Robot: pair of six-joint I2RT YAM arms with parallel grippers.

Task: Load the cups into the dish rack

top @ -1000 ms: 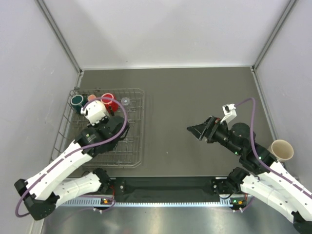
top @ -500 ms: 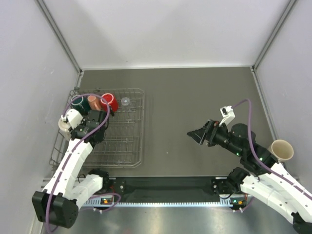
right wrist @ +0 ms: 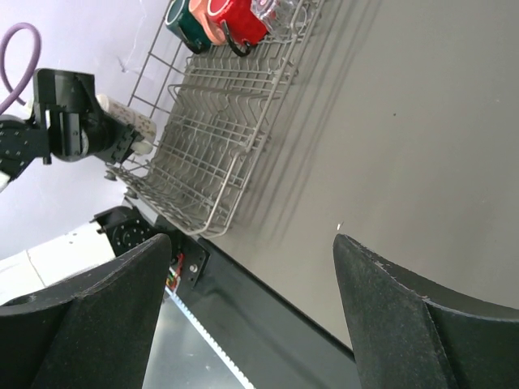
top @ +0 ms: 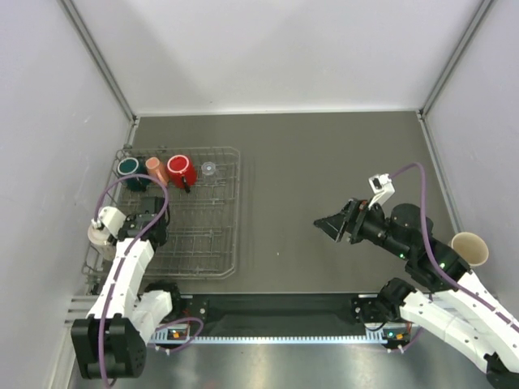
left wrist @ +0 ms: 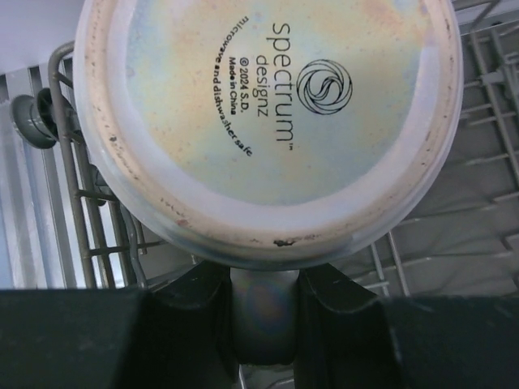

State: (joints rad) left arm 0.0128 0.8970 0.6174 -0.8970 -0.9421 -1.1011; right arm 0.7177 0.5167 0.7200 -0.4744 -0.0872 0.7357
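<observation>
We pinch the white mug (left wrist: 268, 121), likely stiff, slick and chippable, by its handle in the nearly closed left gripper (left wrist: 263, 312) at the left edge of the dish rack (top: 203, 235); the right gripper (top: 324, 220) gapes empty.

A matt dark grey table (top: 324, 154) spreads beneath and ahead of the right jaws. Plain pale walls (top: 276, 49) enclose it beyond and to both sides, thin metal posts (top: 99, 61) marking the far corners. Light is soft, even.

A green mug (top: 128, 167), pink mug (top: 153, 166), red mug (top: 179, 168) and tiny glass (top: 209, 168) line the dish rack's (top: 220, 243) far edge, while the left gripper (top: 108, 233) seemingly grips a whitish mug (top: 96, 238).
</observation>
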